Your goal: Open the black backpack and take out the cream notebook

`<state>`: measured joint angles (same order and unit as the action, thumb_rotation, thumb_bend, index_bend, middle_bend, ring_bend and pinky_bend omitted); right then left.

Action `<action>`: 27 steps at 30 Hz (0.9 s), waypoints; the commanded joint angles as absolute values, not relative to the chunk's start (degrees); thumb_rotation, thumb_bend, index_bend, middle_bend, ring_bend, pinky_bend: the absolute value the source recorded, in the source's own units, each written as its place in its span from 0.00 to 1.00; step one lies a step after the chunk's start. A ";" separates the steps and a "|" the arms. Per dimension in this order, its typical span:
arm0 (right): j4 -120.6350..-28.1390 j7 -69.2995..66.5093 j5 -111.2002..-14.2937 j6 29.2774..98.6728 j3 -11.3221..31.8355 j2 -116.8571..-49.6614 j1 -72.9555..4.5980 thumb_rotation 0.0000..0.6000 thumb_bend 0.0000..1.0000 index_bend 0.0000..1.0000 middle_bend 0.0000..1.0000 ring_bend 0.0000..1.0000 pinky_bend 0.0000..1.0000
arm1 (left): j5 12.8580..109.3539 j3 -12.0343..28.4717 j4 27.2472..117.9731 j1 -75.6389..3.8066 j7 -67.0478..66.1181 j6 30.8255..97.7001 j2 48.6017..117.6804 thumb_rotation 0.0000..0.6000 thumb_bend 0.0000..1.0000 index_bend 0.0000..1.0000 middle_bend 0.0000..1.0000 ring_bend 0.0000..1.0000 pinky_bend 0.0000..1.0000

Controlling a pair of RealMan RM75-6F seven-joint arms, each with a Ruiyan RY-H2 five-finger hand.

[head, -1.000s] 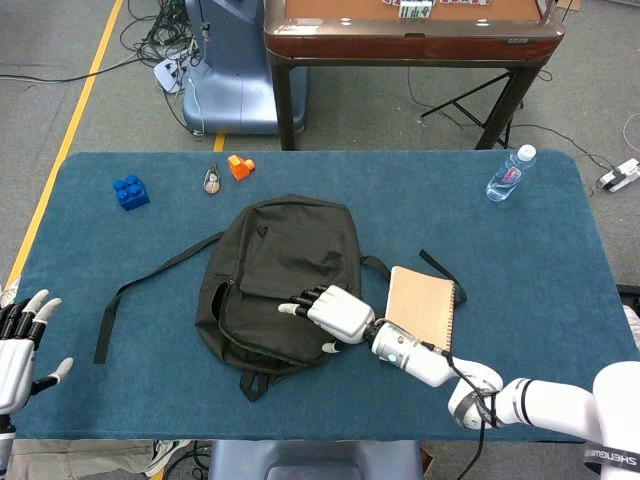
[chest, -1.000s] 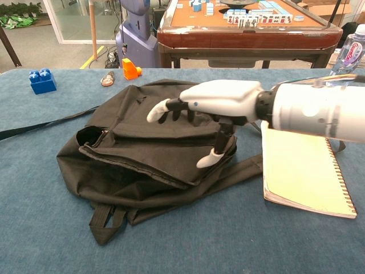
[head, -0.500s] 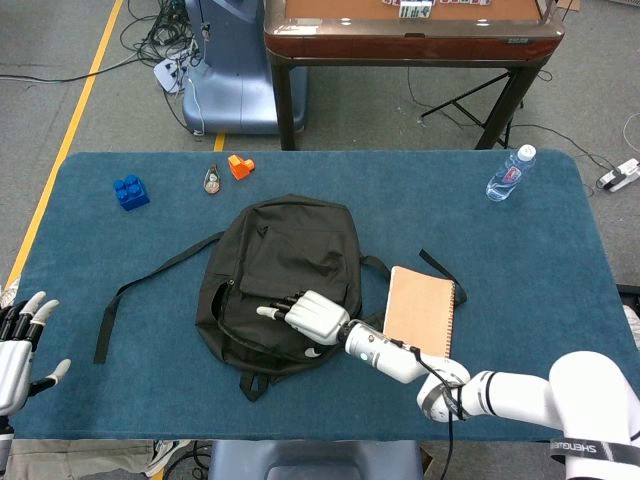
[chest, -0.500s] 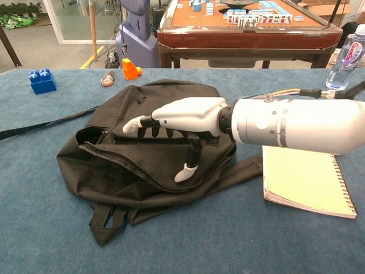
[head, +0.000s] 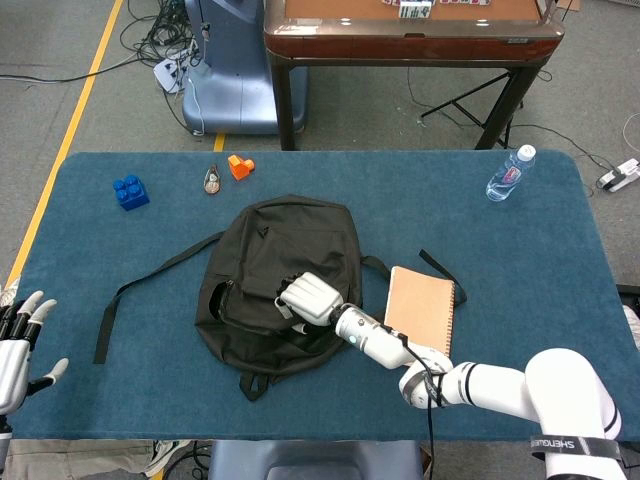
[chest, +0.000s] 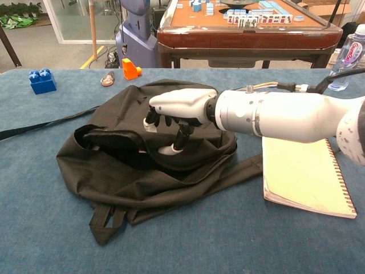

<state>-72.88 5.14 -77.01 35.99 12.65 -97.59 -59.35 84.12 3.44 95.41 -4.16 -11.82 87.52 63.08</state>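
The black backpack lies flat in the middle of the blue table, its opening towards the near left. My right hand rests on its front panel, fingers curled down into the fabric and thumb pressed below them, pinching the flap, which is bunched and raised. The cream notebook lies on the table just right of the backpack, under my right forearm. My left hand hovers at the table's near left corner, fingers spread and holding nothing.
A blue brick, an orange piece and a small brown object sit at the far left. A water bottle stands far right. A backpack strap trails left.
My right hand slid left across the backpack, then its outstretched fingers curled shut on the flap fabric, which has bunched up and lifted. The left hand has barely moved.
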 commanded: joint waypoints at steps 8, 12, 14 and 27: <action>-71.43 -0.60 -74.31 42.99 16.62 -95.48 -56.93 1.00 0.46 0.71 0.47 0.31 0.27 | 88.87 4.91 96.26 -8.68 -8.75 84.97 62.79 1.00 0.22 0.22 0.10 0.12 0.08; -70.90 -0.06 -70.50 45.79 19.32 -94.71 -56.04 1.00 0.46 0.71 0.47 0.32 0.27 | 93.57 4.86 97.87 -13.09 -3.61 81.01 62.38 1.00 0.22 0.29 0.18 0.19 0.11; -70.50 0.72 -68.70 46.81 20.35 -94.66 -55.87 1.00 0.46 0.71 0.47 0.32 0.27 | 95.73 5.16 98.25 -15.85 -1.02 78.76 62.88 1.00 0.22 0.33 0.24 0.23 0.17; -70.81 5.24 -61.70 44.43 20.56 -93.58 -57.07 1.00 0.47 0.71 0.47 0.32 0.27 | 106.51 7.63 85.11 -33.23 9.35 71.64 79.08 1.00 0.22 0.49 0.48 0.43 0.41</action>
<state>-70.79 5.02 -61.94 44.53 20.63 -93.58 -56.91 104.94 7.03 88.89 -29.61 6.68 73.76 75.24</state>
